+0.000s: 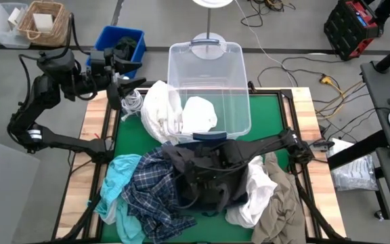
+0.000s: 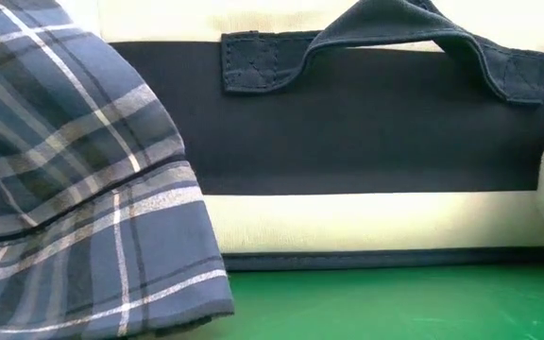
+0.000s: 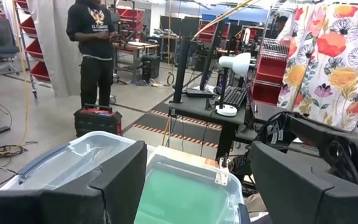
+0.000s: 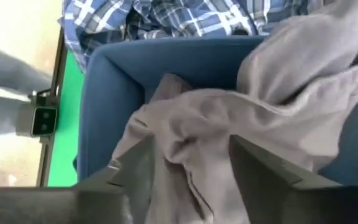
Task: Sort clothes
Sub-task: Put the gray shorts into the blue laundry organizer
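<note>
Right claw (image 4: 185,180) open over grey garment (image 4: 229,124), crumpled, no clear axis

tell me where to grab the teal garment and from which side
Grip the teal garment on the bunched upper fold at the pile's outer left edge, coming straight down from above. That part lies bare, while its right side is tucked under the plaid shirt. The left tool sits off by the table's back-left corner, so the approach looks free.

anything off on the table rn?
Yes. A white garment hangs over the clear bin's left wall, half in, half out. The plaid shirt and teal garment spill toward the table's front-left edge. The left gripper hovers beside the bin.
</note>
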Available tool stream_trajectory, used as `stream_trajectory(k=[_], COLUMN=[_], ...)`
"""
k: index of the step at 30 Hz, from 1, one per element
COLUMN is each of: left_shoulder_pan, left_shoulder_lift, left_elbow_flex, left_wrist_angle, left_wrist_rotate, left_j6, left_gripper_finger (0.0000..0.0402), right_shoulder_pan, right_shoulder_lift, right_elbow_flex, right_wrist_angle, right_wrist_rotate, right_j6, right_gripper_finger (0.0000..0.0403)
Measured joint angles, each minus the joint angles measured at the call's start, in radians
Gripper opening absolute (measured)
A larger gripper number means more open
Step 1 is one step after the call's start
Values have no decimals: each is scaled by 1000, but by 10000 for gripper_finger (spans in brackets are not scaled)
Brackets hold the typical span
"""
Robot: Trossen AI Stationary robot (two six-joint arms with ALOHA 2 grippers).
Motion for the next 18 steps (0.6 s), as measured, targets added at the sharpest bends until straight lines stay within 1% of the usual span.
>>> stream_trajectory(k=[3, 7, 9, 10, 14, 18], left_shoulder_pan=[0, 0, 0, 0, 0, 0], left_shoulder_lift=[1, 1, 2, 3, 9, 18], left_elbow_flex=[0, 0, 0, 0, 0, 0], left_wrist_angle=[0, -1, -2, -2, -2, -2], left_wrist_rotate=[0, 0, 0, 0, 0, 0], left_j6=[0, 0, 0, 0, 1, 3], left_gripper_finger=[262, 262, 262, 262, 262, 262], right_shoulder_pan=[10, 30, 39, 40, 22, -9], right_shoulder_lift=[-19, -46, -55, -62, -64, -54], right_elbow_flex=[0, 0, -14, -22, -51, -137], right_wrist_angle=[-72, -243, -235, -232, -237, -211], right_wrist_rotate=[6, 75, 132, 145, 180, 182], right_j6=[-15, -50, -88, -120, -219, -288], right_gripper_finger=[237, 274, 288, 295, 311, 311])
